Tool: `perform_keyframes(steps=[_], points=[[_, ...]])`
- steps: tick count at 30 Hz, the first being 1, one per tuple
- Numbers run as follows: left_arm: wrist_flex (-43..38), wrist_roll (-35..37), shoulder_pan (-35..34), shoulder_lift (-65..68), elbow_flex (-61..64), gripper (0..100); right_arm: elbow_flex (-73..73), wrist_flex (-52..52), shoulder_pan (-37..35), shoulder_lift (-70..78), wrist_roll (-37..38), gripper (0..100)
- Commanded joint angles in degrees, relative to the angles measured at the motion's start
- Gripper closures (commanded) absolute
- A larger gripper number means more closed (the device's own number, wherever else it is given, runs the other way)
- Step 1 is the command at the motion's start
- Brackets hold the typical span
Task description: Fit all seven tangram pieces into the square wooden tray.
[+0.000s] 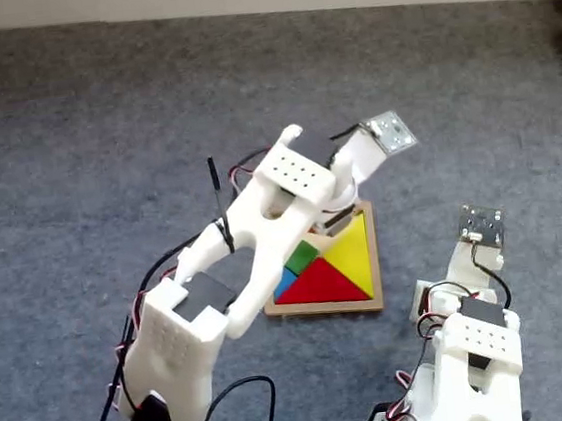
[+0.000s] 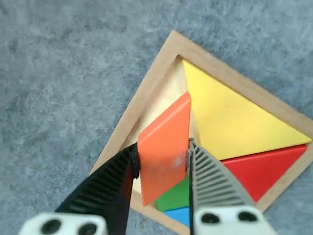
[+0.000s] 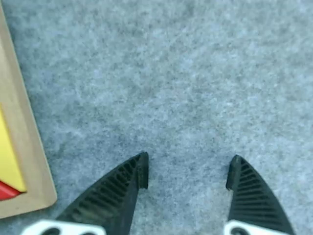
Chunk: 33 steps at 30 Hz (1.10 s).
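Orange piece [image 2: 166, 132], clamped in left gripper [image 2: 163, 152] over bare corner of tray [image 2: 141, 95], appears tilted; release could wedge it on green piece [image 2: 176, 196]. Right gripper [image 3: 188, 166] apart beside tray.

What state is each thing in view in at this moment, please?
Tray: partly filled, one corner bare.
Yellow piece: lying flat in the tray.
Red piece: lying flat in the tray, next to the yellow piece.
Green piece: in the tray, partly hidden.
Blue piece: in the tray, partly hidden.
Orange piece: held over the bare corner, not seated.
Left tool: shut on the orange piece.
Right tool: open, empty, beside the tray.
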Motion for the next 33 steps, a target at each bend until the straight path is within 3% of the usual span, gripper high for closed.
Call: perform_keyframes(steps=[1,15,21,26,33], points=[[-0.8,-0.4,1.1,1.9,-4.1,94,0.0,-0.8,0.7,-0.8,0.5,73.9],[3.5,-0.2,1.0,12.3,-17.4,94,0.0,-0.8,0.7,-0.8,0.5,73.9],[4.9,2.0,0.5,12.4,-17.5,81,0.0,-0.8,0.7,-0.8,0.5,73.9],[5.1,2.7,-0.1,12.4,-17.9,80,0.0,-0.8,0.7,-0.8,0.5,73.9],[15.0,3.2,-0.8,12.4,-28.7,80,0.0,-0.8,0.7,-0.8,0.5,73.9]])
